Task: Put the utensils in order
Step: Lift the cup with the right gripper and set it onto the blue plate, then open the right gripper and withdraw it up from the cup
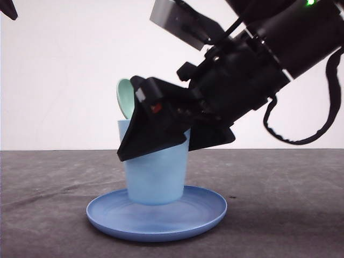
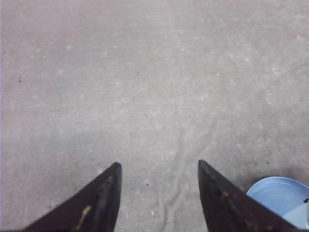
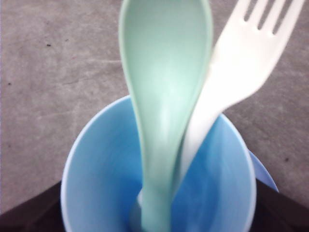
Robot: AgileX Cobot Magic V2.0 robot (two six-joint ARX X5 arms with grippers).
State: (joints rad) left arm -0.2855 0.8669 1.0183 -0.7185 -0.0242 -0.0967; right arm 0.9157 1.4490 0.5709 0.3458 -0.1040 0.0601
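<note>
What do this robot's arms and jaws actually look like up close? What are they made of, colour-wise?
Mostly matt black. The right gripper ends in broad, wedge-shaped jaws, with a small red and white detail on its body. Behind it the right arm is a chunky black housing carrying a grey metal bracket, a looping black cable and a green light near the top. The left gripper has two black, pointed, triangular jaws with faint yellowish marks.
</note>
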